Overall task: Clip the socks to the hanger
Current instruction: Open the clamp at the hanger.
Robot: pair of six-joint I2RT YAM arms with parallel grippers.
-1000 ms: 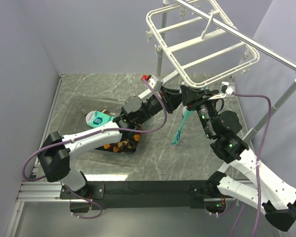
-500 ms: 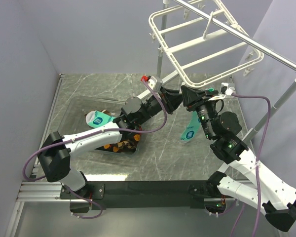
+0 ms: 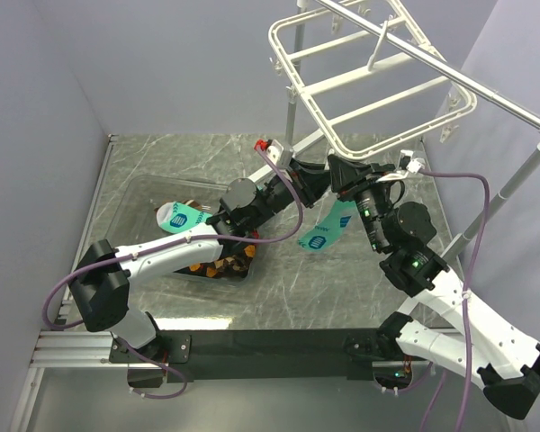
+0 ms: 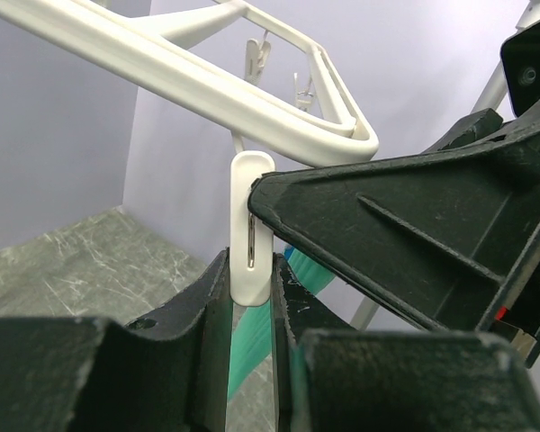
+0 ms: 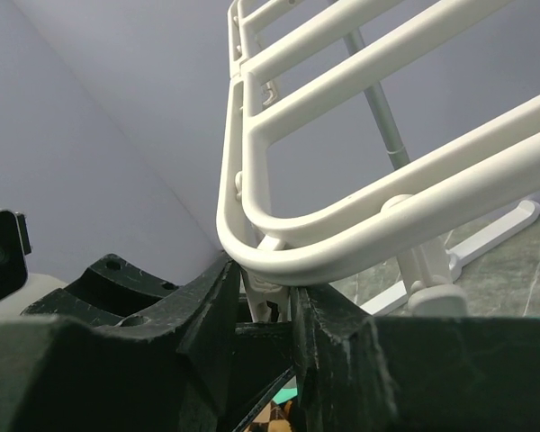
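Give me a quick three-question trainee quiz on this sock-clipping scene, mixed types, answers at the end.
1. True or false: the fingers of the left gripper sit either side of a white clip on the hanger.
2. The mint-green sock below the hanger is: A lying flat, B dangling in the air, C draped across the bars.
3. How many mint-green socks show from above?
Key: 1 true; 2 B; 3 two, the other sock lies farther left.

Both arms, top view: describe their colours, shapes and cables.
The left arm and right arm alike: white link shells, black rounded joints, a purple cable looping along each. The left claw and right claw are black, angular, two-fingered. Green lights dot the right arm.
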